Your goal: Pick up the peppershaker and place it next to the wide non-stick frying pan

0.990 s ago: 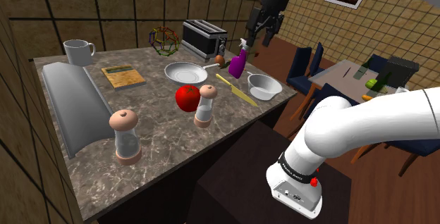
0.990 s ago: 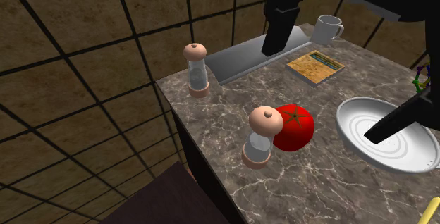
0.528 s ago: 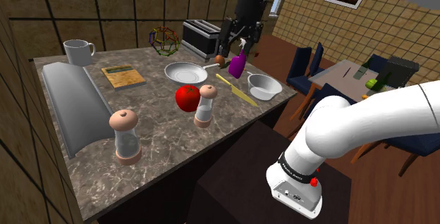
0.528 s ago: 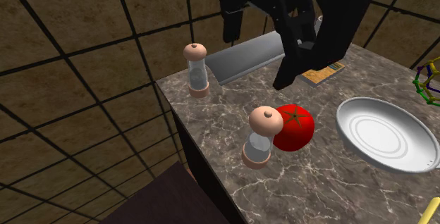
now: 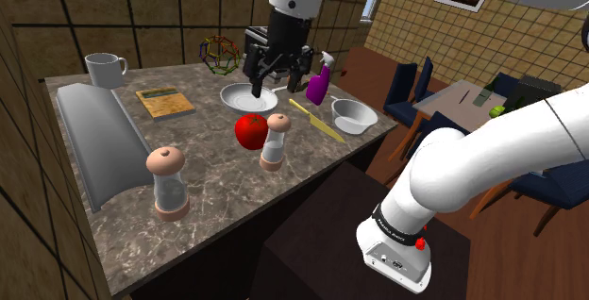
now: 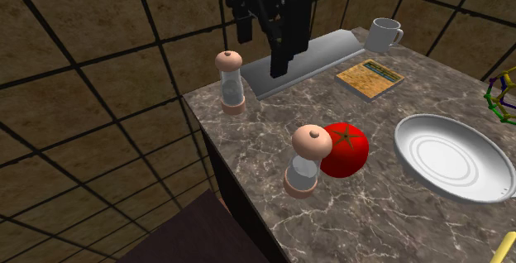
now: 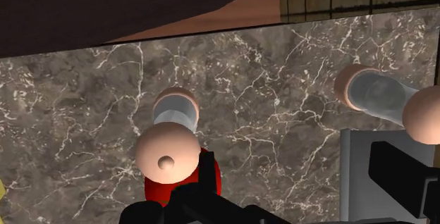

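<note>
The claw hangs high over the marble counter, fingers spread, gripping nothing. The peppershaker stands upright just beside a red tomato, with the pale frying pan near, beyond the tomato. A second shaker stands well apart.

Beneath my gripper, on the tabletop, I see a shaker just beside the tomato; a second shaker stands well apart.
</note>
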You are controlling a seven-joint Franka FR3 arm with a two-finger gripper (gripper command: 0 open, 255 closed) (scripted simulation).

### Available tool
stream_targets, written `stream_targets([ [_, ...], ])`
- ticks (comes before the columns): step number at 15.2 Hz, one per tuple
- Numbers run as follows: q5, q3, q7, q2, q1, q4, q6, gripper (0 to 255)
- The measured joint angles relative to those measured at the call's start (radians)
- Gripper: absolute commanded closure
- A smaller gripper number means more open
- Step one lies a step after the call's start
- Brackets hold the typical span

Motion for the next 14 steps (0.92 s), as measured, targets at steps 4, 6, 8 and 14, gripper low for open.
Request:
stream_targets([
  [4, -0.013, 0.093, 0.110, 0.106, -0.003, 0.043, 0.077, 0],
  [6, -0.033, 0.142, 0.170, 0.174, -0.010, 0.077, 0.115, 0],
  [8, -0.063, 0.189, 0.234, 0.245, -0.016, 0.113, 0.150, 0],
  [14, -0.214, 0.315, 0.458, 0.480, -0.022, 0.251, 0.216, 0],
])
